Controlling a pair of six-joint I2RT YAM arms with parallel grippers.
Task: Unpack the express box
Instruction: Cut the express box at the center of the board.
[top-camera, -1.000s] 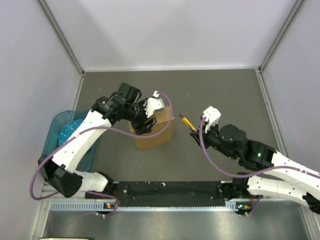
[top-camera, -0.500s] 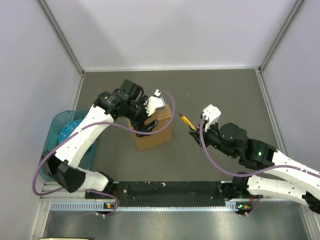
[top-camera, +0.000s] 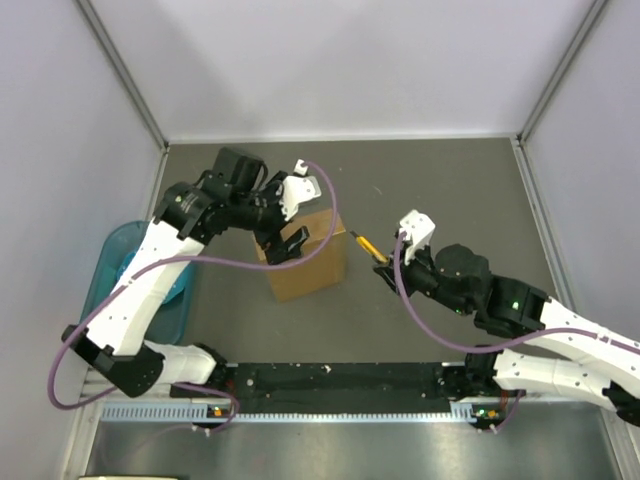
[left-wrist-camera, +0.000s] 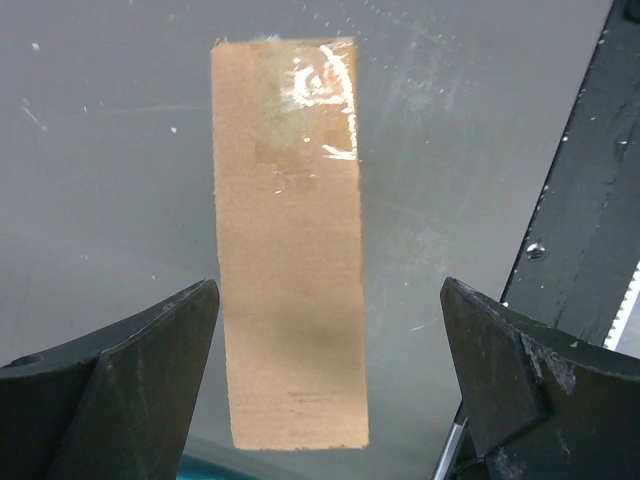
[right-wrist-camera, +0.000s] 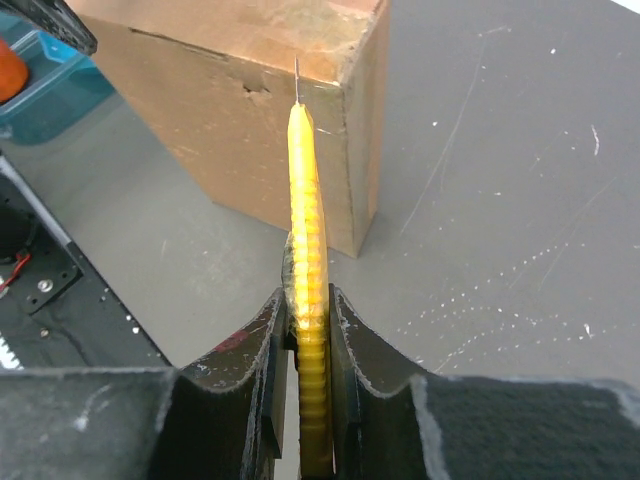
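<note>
The express box (top-camera: 318, 262) is a plain brown cardboard box standing on edge at the table's left middle. In the left wrist view its narrow top face (left-wrist-camera: 290, 250) carries clear tape at the far end. My left gripper (top-camera: 284, 241) hovers over the box's top, open and empty, its fingers (left-wrist-camera: 120, 390) wide on either side. My right gripper (top-camera: 388, 268) is shut on a yellow utility knife (top-camera: 366, 244). In the right wrist view the knife (right-wrist-camera: 308, 230) points its blade tip at the box's near top corner (right-wrist-camera: 340, 60), close to it.
A blue bin (top-camera: 125, 262) sits at the table's left edge, with an orange thing (right-wrist-camera: 10, 65) in it. A black rail (top-camera: 330, 380) runs along the near edge and shows in the left wrist view (left-wrist-camera: 585, 190). Grey walls close in three sides.
My left gripper has risen off the box top. My right gripper has hardly moved and still holds the knife.
</note>
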